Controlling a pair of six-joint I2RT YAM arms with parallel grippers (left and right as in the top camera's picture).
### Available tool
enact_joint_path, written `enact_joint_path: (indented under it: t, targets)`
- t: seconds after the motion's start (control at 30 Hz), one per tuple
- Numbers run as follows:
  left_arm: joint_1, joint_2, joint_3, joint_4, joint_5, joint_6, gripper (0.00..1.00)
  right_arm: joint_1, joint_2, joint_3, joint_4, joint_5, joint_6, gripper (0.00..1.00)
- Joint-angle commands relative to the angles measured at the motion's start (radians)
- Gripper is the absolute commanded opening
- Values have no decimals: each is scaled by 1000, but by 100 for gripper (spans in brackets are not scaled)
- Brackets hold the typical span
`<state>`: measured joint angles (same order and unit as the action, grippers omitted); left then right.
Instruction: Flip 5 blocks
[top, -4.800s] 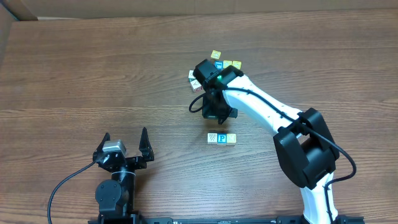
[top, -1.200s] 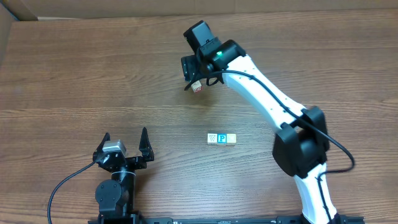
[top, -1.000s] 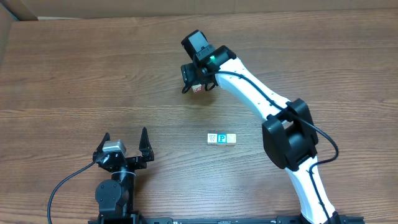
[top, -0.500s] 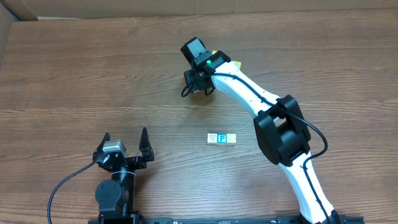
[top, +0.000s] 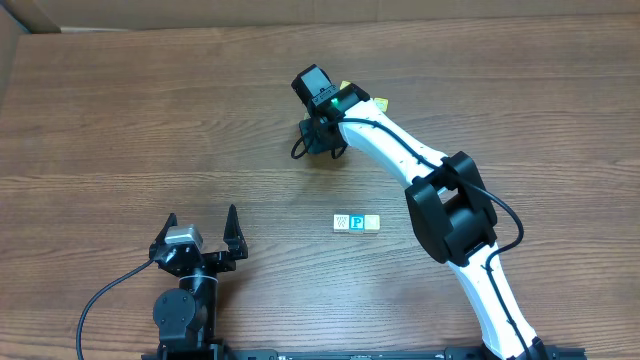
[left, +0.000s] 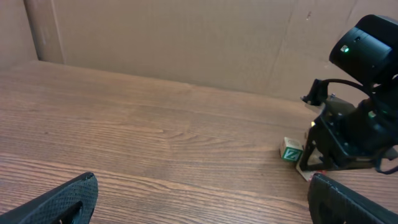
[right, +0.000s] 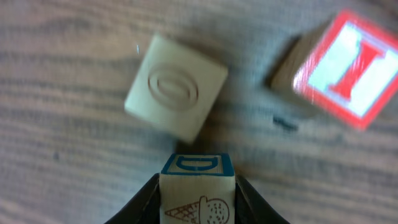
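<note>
Right gripper (right: 198, 198) has its jaws drawn narrow against two opposite sides of a small block (right: 198, 167), which shows a blue "D" on one side and an ice-cream picture toward the wrist camera. Whether that block rests on the worktop (top: 120, 120) or hangs just above it cannot be told. Holding it by the sides leaves the cube free to be turned onto another face, which is probably why it is gripped this way. Just beyond it lie a plain embossed cube (right: 176, 87) and the red "I" cube (right: 348, 68), apart from each other. A row of three blocks (top: 356, 223) sits touching near the worktop's middle, with the blue "P" in the centre. The right arm (top: 400, 150) stretches long from its near-edge base to this far cluster, its wrist bent downward. The left gripper (top: 200, 232) sits wide open and empty at the near edge.
</note>
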<state>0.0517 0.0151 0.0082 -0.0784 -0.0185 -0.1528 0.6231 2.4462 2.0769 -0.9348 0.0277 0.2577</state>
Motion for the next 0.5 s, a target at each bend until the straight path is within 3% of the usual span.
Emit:
enact_joint_path:
  t: [0.0, 0.13, 0.47]
  targets:
    - [-7, -11, -3, 2, 11, 18, 100, 17, -107, 17, -35, -23, 4, 29]
    - [-7, -11, -3, 2, 11, 18, 100, 41, -174, 17, -119, -33, 30, 27]
    - [-7, -11, -3, 2, 11, 18, 100, 123, -207, -5, -389, -33, 307, 25]
